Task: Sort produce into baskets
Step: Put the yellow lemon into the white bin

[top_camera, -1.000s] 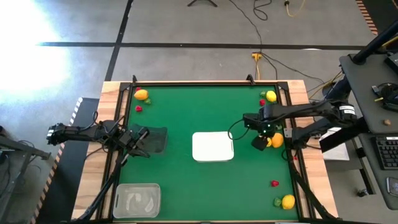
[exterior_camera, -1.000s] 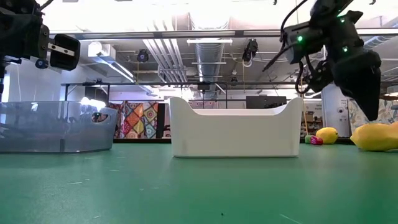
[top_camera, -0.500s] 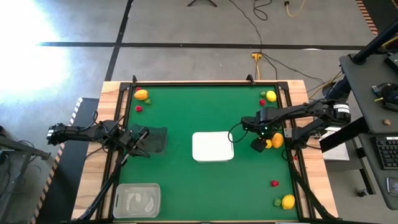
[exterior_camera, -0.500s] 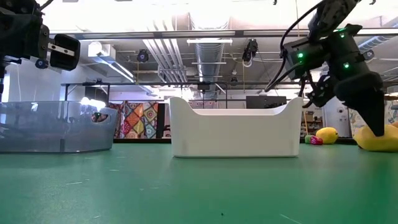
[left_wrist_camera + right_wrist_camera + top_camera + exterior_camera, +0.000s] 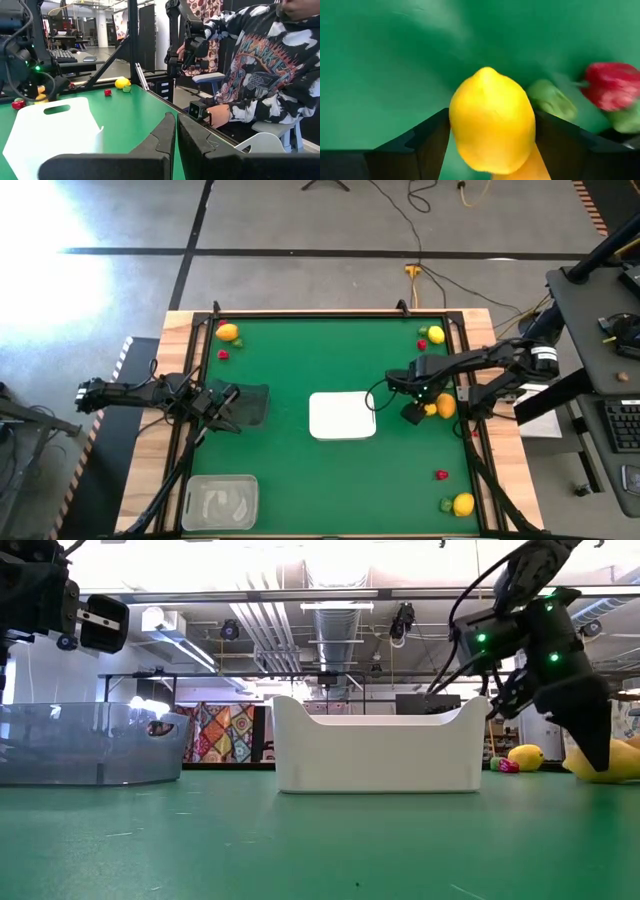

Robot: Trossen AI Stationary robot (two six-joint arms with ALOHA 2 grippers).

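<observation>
A yellow lemon (image 5: 492,125) lies on the green mat at the table's right side, with an orange piece (image 5: 446,406) right beside it. My right gripper (image 5: 412,412) stands down over the lemon, a finger on each side. My left gripper (image 5: 228,402) hangs shut and empty above the left rim of the dark see-through basket (image 5: 252,402). The white basket (image 5: 342,416) stands in the middle and the clear basket (image 5: 220,502) at the near left. All three rest on their bases. My right gripper has the lemon's two opposite sides (image 5: 456,131) between its two fingers (image 5: 432,137), which lie across its width. The fingers come from above, slanting down. In the low view the lemon (image 5: 625,762) still rests on the mat.
Near the lemon lie a green piece (image 5: 550,100) and a red piece (image 5: 612,85). More produce lies at the far left corner (image 5: 228,332), the far right corner (image 5: 435,334) and the near right corner (image 5: 463,503). A seated person (image 5: 260,65) is beyond the table's near edge.
My right gripper has gone down onto the lemon and a little toward the table's left. Its fingers now reach almost to the mat. The lemon has stayed on the mat.
</observation>
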